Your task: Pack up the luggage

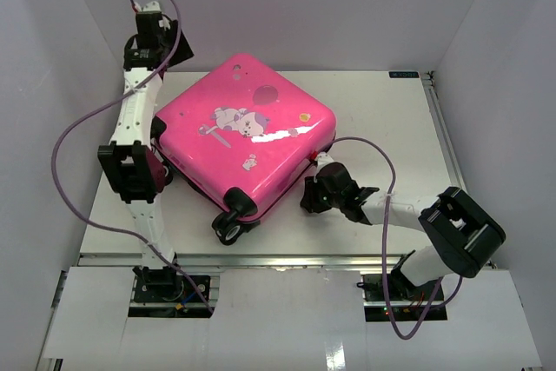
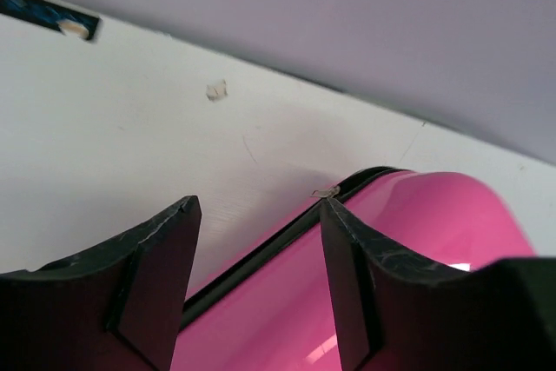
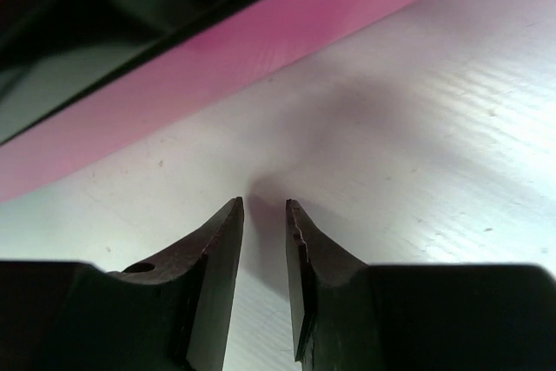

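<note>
The luggage [image 1: 248, 132], a glossy hot-pink hard-shell suitcase with cartoon prints, lies flat and closed on the white table, its black wheels [image 1: 230, 225] toward me. In the left wrist view my left gripper [image 2: 258, 201] is open over the luggage's [image 2: 417, 223] edge. Its black zipper trim [image 2: 261, 254] runs between the fingers, and a small metal zipper pull [image 2: 326, 190] sits at the right fingertip. My right gripper [image 1: 314, 182] is low on the table by the luggage's front right side. In the right wrist view, the right gripper [image 3: 264, 202] has a narrow gap with nothing in it, and the luggage's [image 3: 261, 41] pink side lies just ahead.
White walls close in the table at the back and both sides. A metal rail [image 1: 443, 128] runs along the right edge and a small label [image 1: 404, 76] sits at the back right. Purple cables [image 1: 65, 141] loop off both arms.
</note>
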You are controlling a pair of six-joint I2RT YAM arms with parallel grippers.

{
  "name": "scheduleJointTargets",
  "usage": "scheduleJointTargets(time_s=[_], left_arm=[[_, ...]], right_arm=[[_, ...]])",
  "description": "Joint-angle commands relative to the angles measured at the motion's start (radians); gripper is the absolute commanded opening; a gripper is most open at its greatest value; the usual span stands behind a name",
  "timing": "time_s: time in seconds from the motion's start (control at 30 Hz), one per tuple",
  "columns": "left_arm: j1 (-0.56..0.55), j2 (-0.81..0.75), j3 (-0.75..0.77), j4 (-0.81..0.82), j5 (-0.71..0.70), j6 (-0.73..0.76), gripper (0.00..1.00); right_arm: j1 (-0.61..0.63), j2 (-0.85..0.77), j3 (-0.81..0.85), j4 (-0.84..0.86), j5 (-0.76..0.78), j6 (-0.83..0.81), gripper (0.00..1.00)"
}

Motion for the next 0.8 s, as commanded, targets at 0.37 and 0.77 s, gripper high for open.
scheduleJointTargets(time_s=[0.37,0.77], left_arm=[[-0.271,-0.824,-0.682,-0.254,0.122,0.196,0.7],[-0.233,-0.973,-0.836,-0.29,-0.299,0.045,0.7]], right_arm=[[0.138,0.33,0.461,0.106,-0.264,-0.111,0.34],[0.087,0.324,0.538,-0.007,-0.109,-0.078,0.38]])
